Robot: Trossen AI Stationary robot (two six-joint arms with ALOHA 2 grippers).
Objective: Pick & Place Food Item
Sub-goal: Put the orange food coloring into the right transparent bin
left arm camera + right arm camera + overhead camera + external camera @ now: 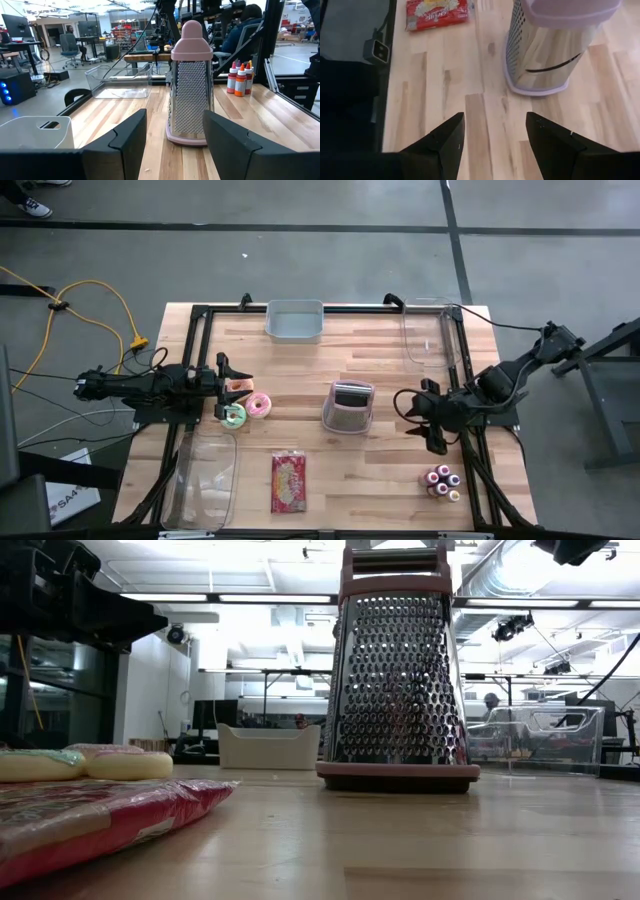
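Both tools empty, jaws spread: left tool (222,385) just beside donuts (247,410), right tool (432,425) near box grater (349,407). You drop crooked, you'll shove donuts off counter (330,480).

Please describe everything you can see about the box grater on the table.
The box grater stands upright near the middle of the wooden table, touching only the tabletop. Its walls look like perforated shiny metal, narrowing toward the top. The handle cap and base rim are pale pink, seemingly plastic. One side carries a single long slicing slot. Nothing holds it: both grippers are apart from it, one on each side.
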